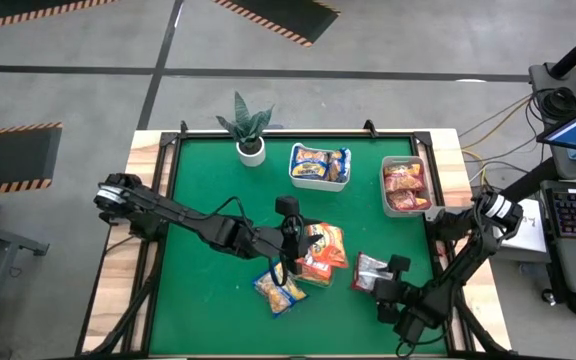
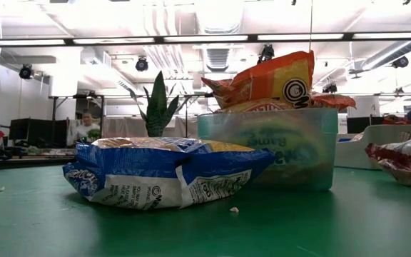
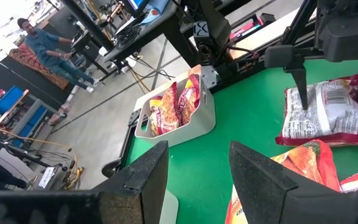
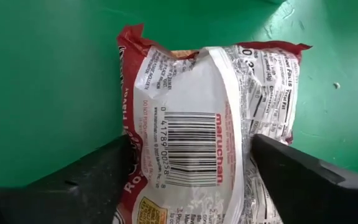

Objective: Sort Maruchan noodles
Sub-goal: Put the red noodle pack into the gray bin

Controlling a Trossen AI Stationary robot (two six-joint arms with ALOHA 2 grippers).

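Partly sorted, some noodle packets fill the clear tray (image 1: 320, 166) and grey bin (image 1: 406, 187), while my right gripper (image 1: 386, 281), jaws wide, straddles a red packet (image 1: 370, 270) on the tabletop (image 1: 198, 270), my left gripper (image 1: 286, 250) half-open, empty, over orange packets (image 1: 321, 252).

Red packet (image 4: 197, 149) half off-frame

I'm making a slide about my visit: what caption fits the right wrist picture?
Open right gripper straddling a red-and-silver Maruchan packet lying barcode-up on the green table.
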